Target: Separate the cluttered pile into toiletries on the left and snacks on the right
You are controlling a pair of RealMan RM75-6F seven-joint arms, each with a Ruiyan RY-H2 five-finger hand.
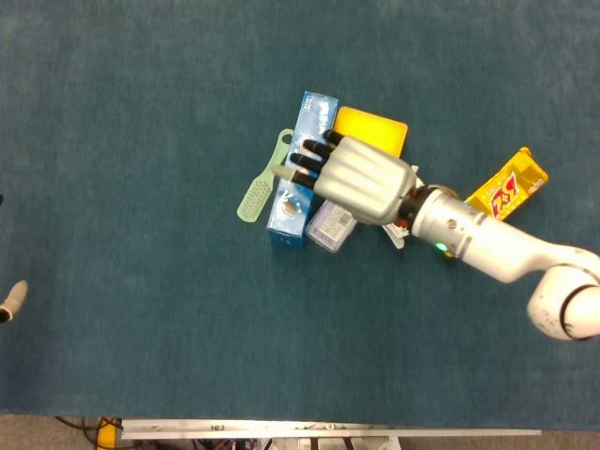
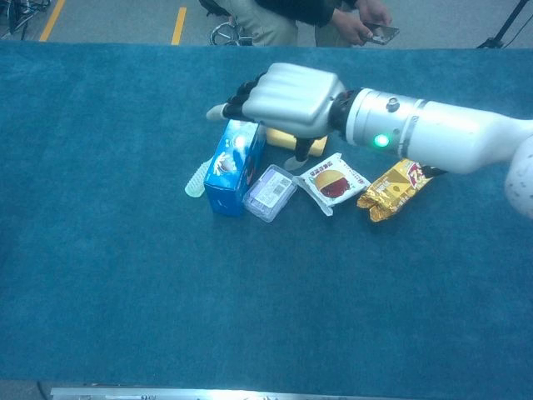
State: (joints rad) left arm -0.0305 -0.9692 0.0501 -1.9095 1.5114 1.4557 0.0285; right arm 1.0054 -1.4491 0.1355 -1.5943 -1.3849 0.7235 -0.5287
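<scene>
a teal carpet-like table (image 2: pixel 100 275) fills both views. beyond its far edge in the chest view, a grey floor with yellow lines (image 2: pixel 179 23) and a seated person holding a phone (image 2: pixel 381 33).

the right arm (image 2: pixel 437 137) reaches in from the right, low over the pile. the right hand (image 2: pixel 283 100) hovers above the blue box (image 2: pixel 229 171), fingers apart, holding nothing. of the left hand (image 1: pixel 11 298) only a fingertip shows at the left edge; i cannot tell its state.

the box stands mid-table, a green brush (image 1: pixel 261 183) just left of it, a yellow sponge (image 1: pixel 375 131) at its far right, a clear case (image 2: pixel 270 192) touching its near right. right of that, a white snack packet (image 2: pixel 333 182), then a gold bar (image 2: pixel 400 187).
</scene>
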